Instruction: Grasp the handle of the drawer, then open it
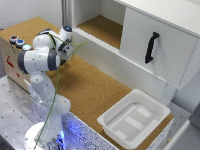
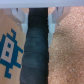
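Hand [image 2: 37,17] grip state unclear, handle [image 1: 151,47] only in exterior view

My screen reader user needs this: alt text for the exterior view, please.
A white robot arm stands folded over a cork table, well short of the black handle on the white sliding door. An empty white tray sits near the table's edge.

My arm [image 1: 44,75] was glossy white, built of rounded, bulbous segments with dark grey bands at the joints. A blue light glowed on the cap near its wrist, and another blue glow showed low at its base. A thin green cable [image 1: 54,95] trailed along its length. On the wrist view, pale grey fingers [image 2: 20,15] looked blurred.
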Controlling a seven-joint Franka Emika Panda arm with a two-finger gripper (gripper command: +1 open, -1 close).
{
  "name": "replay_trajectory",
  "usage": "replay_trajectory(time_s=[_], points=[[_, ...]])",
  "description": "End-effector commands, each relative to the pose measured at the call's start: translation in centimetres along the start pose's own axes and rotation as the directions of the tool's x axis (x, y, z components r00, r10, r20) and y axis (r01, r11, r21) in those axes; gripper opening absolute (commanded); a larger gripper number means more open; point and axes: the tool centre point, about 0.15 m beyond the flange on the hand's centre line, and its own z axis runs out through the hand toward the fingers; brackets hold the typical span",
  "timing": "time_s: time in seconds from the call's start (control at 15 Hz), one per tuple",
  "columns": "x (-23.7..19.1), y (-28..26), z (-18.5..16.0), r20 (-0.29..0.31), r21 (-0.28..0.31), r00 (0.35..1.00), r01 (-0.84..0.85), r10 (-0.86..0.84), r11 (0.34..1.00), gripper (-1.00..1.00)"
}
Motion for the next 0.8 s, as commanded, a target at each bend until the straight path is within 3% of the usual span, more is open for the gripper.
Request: replay_trajectory(time_s=[0.0,0.73], points=[[-1.4,6.4,3.3,-0.01,0.116,1.0,0.003,-0.002,0.993,-1.0],[-1.3,10.9,2.9,-0.001,0.116,1.0,0.009,-0.009,0.993,-1.0]])
